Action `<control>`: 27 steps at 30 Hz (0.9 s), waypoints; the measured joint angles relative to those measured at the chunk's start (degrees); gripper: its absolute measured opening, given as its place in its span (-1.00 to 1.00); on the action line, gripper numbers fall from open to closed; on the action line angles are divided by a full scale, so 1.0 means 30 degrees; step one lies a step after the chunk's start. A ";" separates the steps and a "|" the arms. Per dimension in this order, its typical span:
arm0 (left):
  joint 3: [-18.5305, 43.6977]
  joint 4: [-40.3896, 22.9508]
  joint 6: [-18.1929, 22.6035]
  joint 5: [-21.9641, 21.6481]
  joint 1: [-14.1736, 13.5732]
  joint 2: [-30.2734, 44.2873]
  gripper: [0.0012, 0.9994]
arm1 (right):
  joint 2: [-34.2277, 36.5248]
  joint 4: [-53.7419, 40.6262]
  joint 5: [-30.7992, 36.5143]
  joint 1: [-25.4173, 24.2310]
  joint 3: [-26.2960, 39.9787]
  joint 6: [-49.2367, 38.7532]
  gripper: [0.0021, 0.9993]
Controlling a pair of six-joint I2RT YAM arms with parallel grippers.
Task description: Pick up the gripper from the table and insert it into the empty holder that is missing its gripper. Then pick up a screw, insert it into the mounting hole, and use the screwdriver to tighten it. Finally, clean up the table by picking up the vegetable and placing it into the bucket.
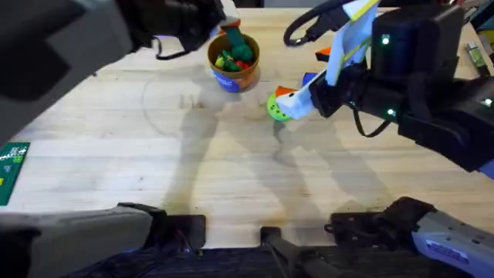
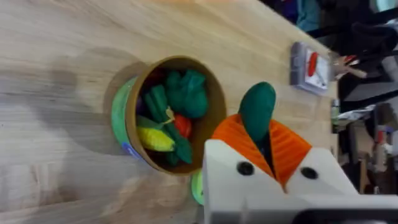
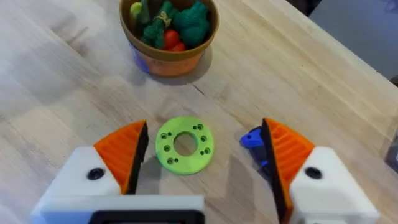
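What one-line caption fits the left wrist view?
Left gripper holding the vegetable beside the bucket of toy vegetables.

even bright light, soft shadows on the table [image 1: 116,154], blurred near arms

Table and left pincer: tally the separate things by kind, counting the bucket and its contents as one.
bucket: 1
lime-green ring disc: 1
vegetable, held in the left pincer: 1
blue piece, partly hidden: 1
green card: 1
small box with a red item: 1
Total: at least 6
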 joint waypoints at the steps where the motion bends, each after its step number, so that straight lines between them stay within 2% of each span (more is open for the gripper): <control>1: 0.0000 0.0046 0.0037 -0.0160 -0.0149 0.0404 -0.92 | 0.0000 0.0000 -0.0007 0.0000 0.0000 -0.0039 0.99; 6: 0.0000 0.0015 0.0088 -0.0395 -0.0358 0.2177 -0.74 | 0.0000 0.0007 0.0000 -0.0028 0.0000 -0.0190 0.99; 8: 0.0000 0.0012 0.0098 -0.0446 -0.0358 0.2612 -0.54 | 0.0000 0.0007 -0.0007 -0.0115 0.0000 -0.0241 0.99; 9: 0.0000 0.0001 0.0133 -0.0497 -0.0358 0.2724 -0.32 | 0.0000 0.0007 -0.0007 -0.0185 0.0000 -0.0241 0.99; 12: 0.0000 0.0099 0.0161 -0.0497 -0.0358 0.2757 0.63 | 0.0000 0.0007 0.0000 -0.0522 0.0000 -0.0241 0.99; 13: 0.0035 0.0260 0.0134 -0.0497 -0.0358 0.2665 0.89 | 0.0000 0.0015 0.0000 -0.0645 0.0000 -0.0241 0.99; 15: 0.0109 0.0161 0.0267 -0.0512 -0.0358 0.2462 0.97 | 0.0000 0.0022 -0.0007 -0.0900 0.0000 -0.0245 0.99; 21: 0.0214 -0.0551 0.1400 -0.0694 -0.0358 0.1159 0.97 | -0.0336 -0.0026 -0.0002 -0.1228 0.0000 -0.0241 0.99; 24: 0.0689 -0.1736 0.3065 -0.0753 -0.0358 -0.0723 0.97 | -0.1664 -0.0396 -0.0007 -0.1522 0.0000 -0.0239 0.99; 27: 0.1254 -0.3709 0.5767 -0.0833 -0.0358 -0.3139 0.97 | -0.3335 -0.1234 0.0081 -0.2430 0.0000 0.0294 0.99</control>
